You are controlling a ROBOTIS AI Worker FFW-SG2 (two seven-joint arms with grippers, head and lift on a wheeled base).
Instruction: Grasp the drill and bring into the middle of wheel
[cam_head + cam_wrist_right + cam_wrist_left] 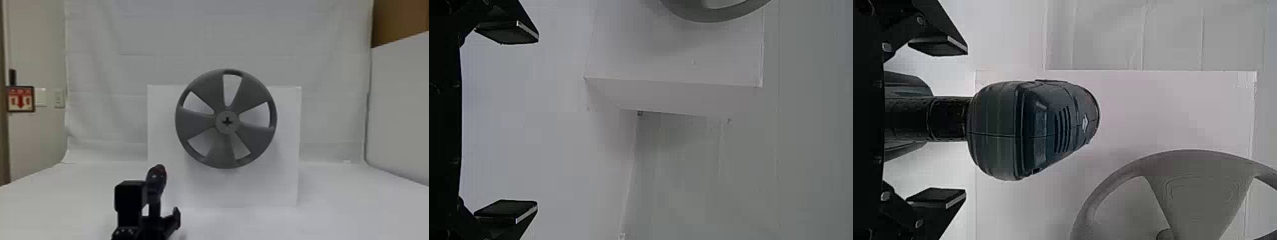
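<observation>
Jaws were spread wide, left gripper [159,223] and right gripper [506,122]. White tabletop [344,198] was backed by pale cloth [121,48]. Drill [156,181] was pointed away, long axis near level.

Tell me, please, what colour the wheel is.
The wheel is a fairly dark grey, which shows best in the head view.

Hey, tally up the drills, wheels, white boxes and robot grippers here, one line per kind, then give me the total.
Drill: 1
Wheel: 1
White box: 1
Left gripper and right gripper: 2
Total: 5
</observation>
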